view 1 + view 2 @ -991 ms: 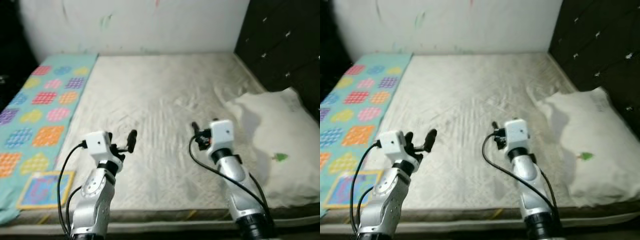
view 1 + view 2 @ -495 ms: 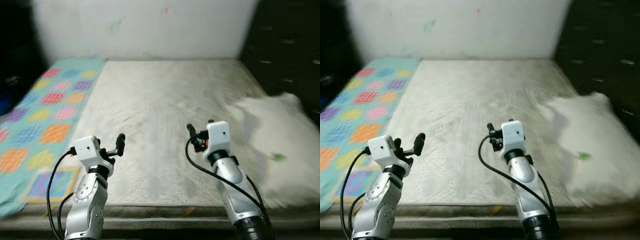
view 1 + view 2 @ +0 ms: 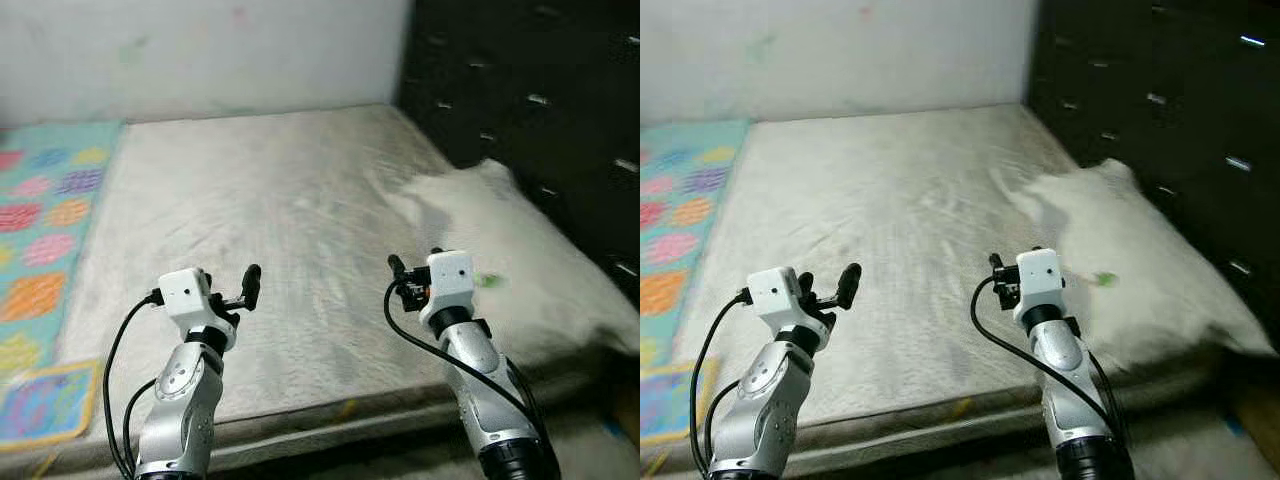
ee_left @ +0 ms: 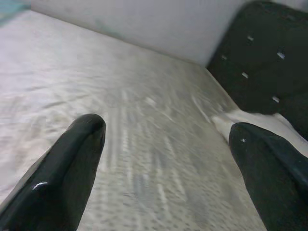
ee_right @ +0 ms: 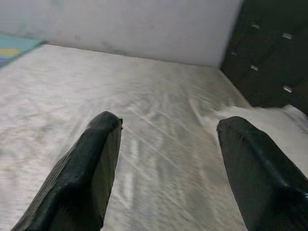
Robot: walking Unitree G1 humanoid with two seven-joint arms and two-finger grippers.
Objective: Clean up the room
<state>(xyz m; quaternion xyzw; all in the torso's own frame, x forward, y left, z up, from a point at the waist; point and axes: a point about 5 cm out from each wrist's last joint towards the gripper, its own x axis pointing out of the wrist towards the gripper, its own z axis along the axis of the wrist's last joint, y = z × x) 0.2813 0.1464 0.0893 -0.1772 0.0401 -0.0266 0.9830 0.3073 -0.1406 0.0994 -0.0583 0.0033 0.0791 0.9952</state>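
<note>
Two arms reach out over the bed in the left eye view, both carried low and forward, likely a ready pose while the robot looks for something to tidy. The left gripper sits at about 7 o'clock, the right gripper at about 5 o'clock; neither touches the bed or holds anything. A white pillow lies at 3 o'clock against the dark headboard, with a small green tree printed on it just beside the right gripper. A patterned quilt runs along the 9 o'clock edge, and a bright mat lies at 8 o'clock.

The right eye view gives the same layout.

In the left wrist view the jaws stand wide apart over bare bedsheet, the pillow at 3 o'clock.

In the right wrist view the jaws are likewise spread and empty, aimed toward the wall.
</note>
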